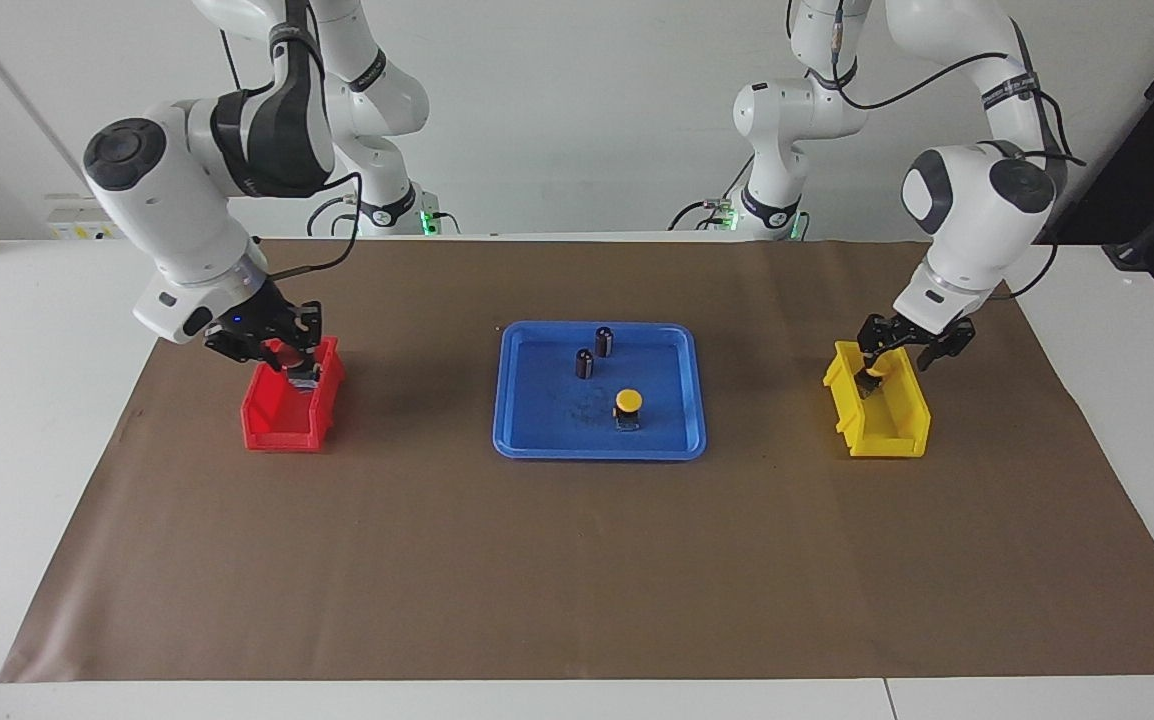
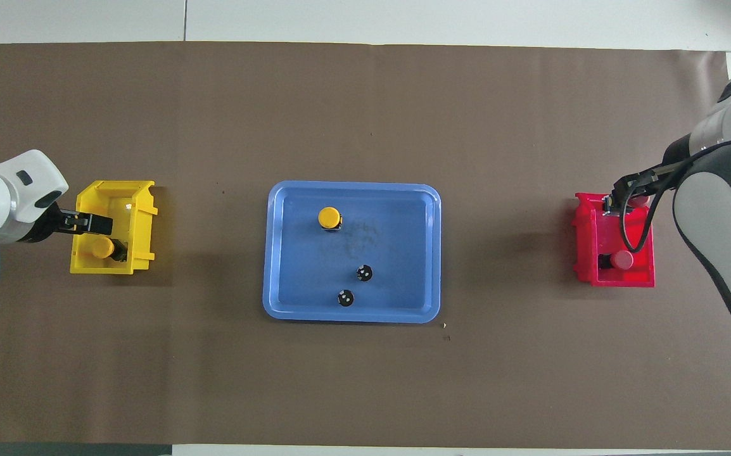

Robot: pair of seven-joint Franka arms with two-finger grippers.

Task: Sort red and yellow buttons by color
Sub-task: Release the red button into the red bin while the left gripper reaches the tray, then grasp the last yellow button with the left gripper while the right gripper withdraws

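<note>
A brown mat [image 1: 577,560] covers most of the white table [image 1: 27,420], filling the middle of both views. At the centre of each frame sits a blue tray [image 1: 682,440] holding two dark upright cylinders [image 1: 593,352] with silver tops — close together, in the tray's upper half in the facing view and its lower half in the overhead view. A red bin [image 1: 282,425] stands at centre left of the facing view and a yellow bin [image 1: 882,435] at centre right — swapped in the overhead view.
</note>
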